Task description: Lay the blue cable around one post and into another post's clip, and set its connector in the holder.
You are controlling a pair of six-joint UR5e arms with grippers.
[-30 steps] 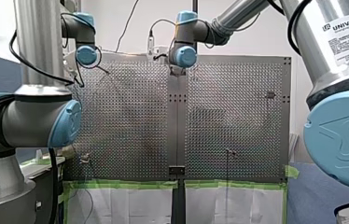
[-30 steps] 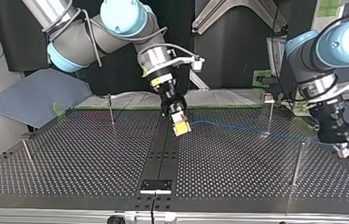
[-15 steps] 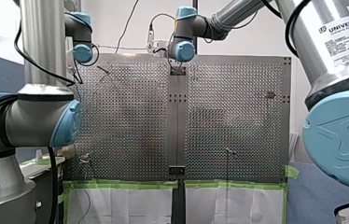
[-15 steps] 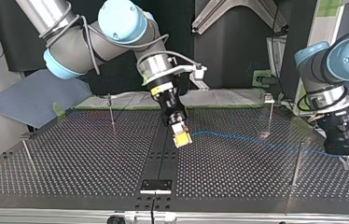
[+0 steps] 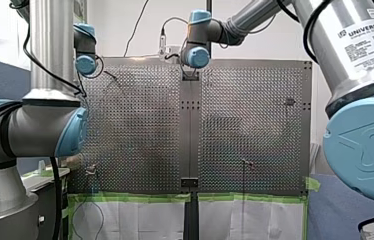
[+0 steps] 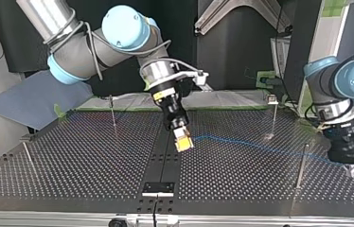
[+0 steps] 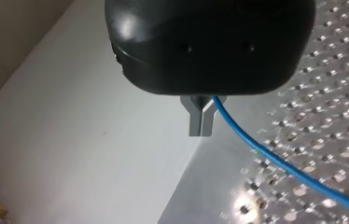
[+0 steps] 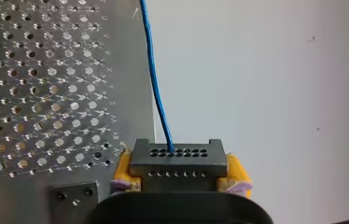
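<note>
Currently right gripper (image 6: 183,140) is clamping the connector (image 8: 178,158); left gripper (image 7: 201,130) is pinching the blue cable (image 7: 275,161) running between them, post (image 6: 302,165) standing nearest the left.

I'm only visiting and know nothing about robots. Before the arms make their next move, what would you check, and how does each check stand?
1. Is the connector gripped between my right gripper's yellow pads? Ok.
2. Is the blue cable pinched in my left gripper? Ok.
3. Is the cable looped around a post? Not ok. It runs almost straight between the grippers.
4. Is the cable in the clip? Not ok.
5. Is the connector in the holder? Not ok. It hangs above the table.
</note>
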